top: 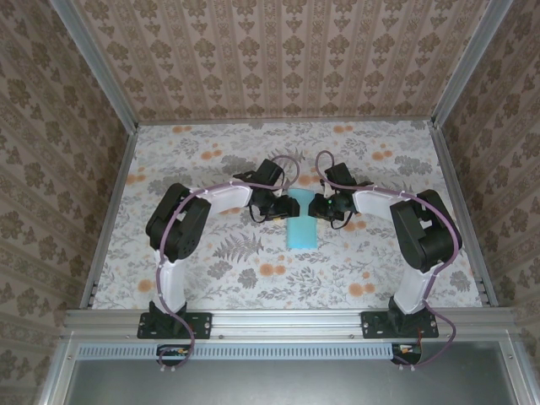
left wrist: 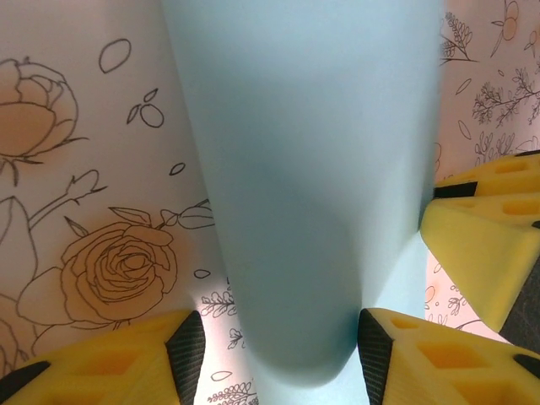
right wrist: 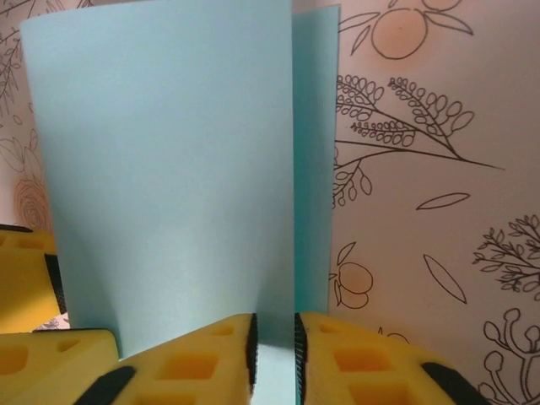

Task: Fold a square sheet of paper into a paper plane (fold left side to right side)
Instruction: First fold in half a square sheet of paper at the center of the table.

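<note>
Square sheet of paper (top: 301, 228) sits mid-tabletop (top: 253, 270), folded over into a narrow strip. Left wrist: left end effector (left wrist: 278, 337) released, fingers (left wrist: 126, 371) straddling the bulging fold, probably to flatten it. Right wrist: right end effector (right wrist: 273, 337) opening around the paper's free edge, likely letting go of the flap.

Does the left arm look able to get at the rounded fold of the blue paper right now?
Likely yes: the left gripper is open, with the uncreased fold of the blue paper lying between its fingers and nothing in between. The right gripper is letting go of the sheet's edges off to one side.
</note>
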Motion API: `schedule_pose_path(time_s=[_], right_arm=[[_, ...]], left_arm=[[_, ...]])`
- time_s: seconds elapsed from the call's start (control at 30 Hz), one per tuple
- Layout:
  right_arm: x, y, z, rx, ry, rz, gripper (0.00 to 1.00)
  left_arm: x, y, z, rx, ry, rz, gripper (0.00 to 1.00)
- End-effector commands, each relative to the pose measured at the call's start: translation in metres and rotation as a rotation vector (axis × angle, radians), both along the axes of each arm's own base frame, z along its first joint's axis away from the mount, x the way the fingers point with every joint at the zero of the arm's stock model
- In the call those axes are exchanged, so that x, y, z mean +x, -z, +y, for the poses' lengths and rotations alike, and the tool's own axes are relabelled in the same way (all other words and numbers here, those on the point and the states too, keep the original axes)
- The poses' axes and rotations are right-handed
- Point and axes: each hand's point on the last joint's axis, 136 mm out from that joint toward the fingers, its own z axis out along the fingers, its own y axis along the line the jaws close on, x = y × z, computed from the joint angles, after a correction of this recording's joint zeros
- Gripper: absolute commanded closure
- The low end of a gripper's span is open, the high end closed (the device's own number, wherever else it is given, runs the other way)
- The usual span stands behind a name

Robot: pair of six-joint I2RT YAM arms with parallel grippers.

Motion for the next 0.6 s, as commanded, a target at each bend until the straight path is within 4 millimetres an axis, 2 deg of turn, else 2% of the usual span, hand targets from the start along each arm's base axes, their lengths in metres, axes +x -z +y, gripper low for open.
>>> schedule_pose_path(time_s=[0.0, 0.37, 0.57], right_arm=[[0.003, -0.014, -0.008, -0.026, 0.009, -0.042, 0.70], [-0.001, -0.046, -0.058, -0.114, 0.155, -0.179, 0.46], [-0.006, -0.062, -0.072, -0.124, 0.205, -0.243, 0.32]], left_arm=[[-0.011, 0.025, 0.002, 0.072, -0.004, 0.058, 0.46], [-0.015, 0.034, -0.003, 0.106, 0.018, 0.076, 0.46], [-0.019, 0.038, -0.007, 0.127, 0.046, 0.088, 0.44]])
